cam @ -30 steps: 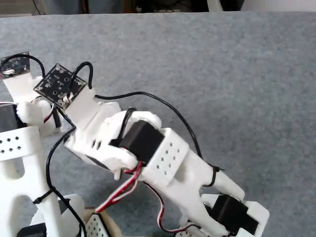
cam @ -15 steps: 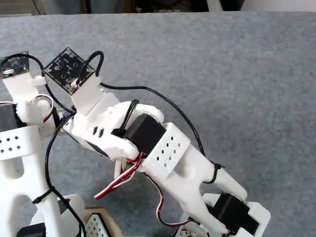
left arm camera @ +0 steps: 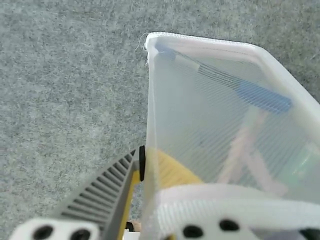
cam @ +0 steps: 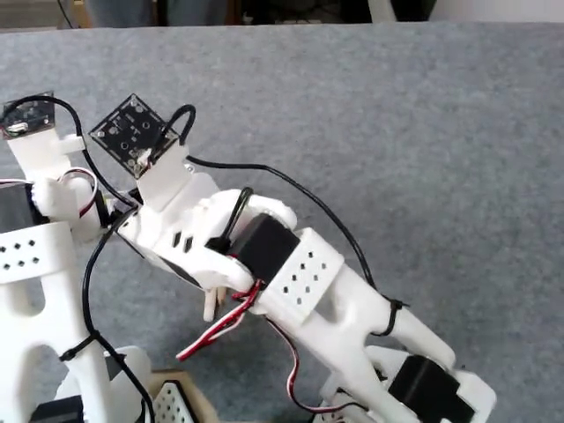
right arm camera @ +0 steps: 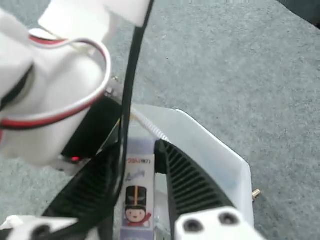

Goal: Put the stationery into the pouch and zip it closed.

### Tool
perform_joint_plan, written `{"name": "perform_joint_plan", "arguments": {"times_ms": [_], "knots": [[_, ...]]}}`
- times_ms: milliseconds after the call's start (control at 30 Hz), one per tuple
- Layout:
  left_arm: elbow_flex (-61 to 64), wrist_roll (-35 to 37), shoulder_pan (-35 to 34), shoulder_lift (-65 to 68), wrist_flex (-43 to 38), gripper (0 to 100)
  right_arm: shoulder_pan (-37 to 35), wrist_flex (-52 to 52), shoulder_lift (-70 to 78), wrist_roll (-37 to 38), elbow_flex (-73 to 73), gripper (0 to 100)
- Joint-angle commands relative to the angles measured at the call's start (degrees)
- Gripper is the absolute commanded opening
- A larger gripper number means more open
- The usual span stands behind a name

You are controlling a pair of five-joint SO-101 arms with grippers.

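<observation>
Left jaws clamp pouch and right jaws clamp labelled item above grey felt table [cam: 441,132]; dark room [cam: 264,9] beyond.

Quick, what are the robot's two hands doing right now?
Left gripper: closed on the pouch.
Right gripper: seems closed on a labelled stationery piece.

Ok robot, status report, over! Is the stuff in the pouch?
Left gripper shut on pouch edge. Blue pen inside it. Right gripper shut on labelled item. Left arm close alongside.
</observation>
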Motion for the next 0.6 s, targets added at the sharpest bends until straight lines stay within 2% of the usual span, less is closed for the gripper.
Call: {"name": "perform_joint_plan", "arguments": {"times_ms": [0, 367, 567], "knots": [[4.0, -0.2, -2.4, 4.7, 1.6, 3, 2.2, -0.4, 0.5, 0.6, 2.4, 1.5], [4.0, -0.2, -2.1, 4.7, 1.6, 3, 2.2, -0.4, 0.7, 0.5, 2.6, 1.9], [3.6, -0.2, -2.3, 4.8, 1.6, 3, 2.2, 2.9, 0.7, 0.4, 3.5, 14.4]]}}
